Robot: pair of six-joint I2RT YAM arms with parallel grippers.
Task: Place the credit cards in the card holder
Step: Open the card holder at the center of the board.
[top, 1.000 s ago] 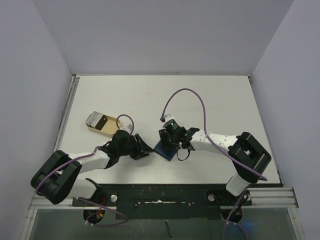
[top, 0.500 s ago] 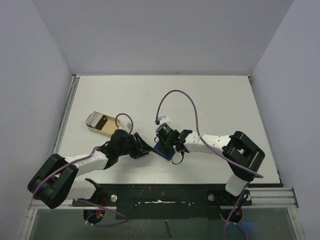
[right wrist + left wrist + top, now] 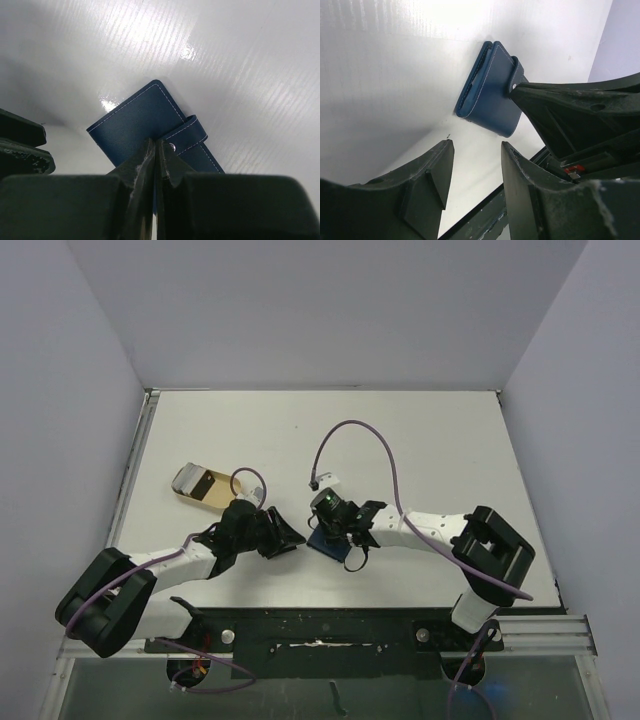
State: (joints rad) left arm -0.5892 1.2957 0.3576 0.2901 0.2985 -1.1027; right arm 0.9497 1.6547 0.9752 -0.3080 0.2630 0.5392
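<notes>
A small navy-blue leather card holder [image 3: 142,120] with pale stitching lay closed on the white ribbed table [image 3: 400,440], near its front edge and between the two arms. Its narrow snap tab [image 3: 192,134] was wrapped over one edge, with the metal stud showing.

The right gripper [image 3: 156,146] stood directly over the card holder. Its two black fingers were drawn together so that only a thin slit showed between them, and their tips rested at the cover just beside the stud. The left wrist view showed one of those black fingers [image 3: 555,107] touching the card holder at the tab. It could not be told from either view whether any leather was pinched in the slit.

The left gripper [image 3: 477,146] sat low on the table just beside the card holder, pointing at its folded spine without touching it. Its fingers were spread apart with only bare table between them, and it grasped nothing.

In the overhead view a beige shallow tray [image 3: 182,477] with rounded corners lay well to the left and farther back, apart from both grippers. A grey-white card [image 3: 222,493] lay inside it, with a dark patch along the card's right side. The picture was too small to tell whether that patch was a stripe or a second, black card.
</notes>
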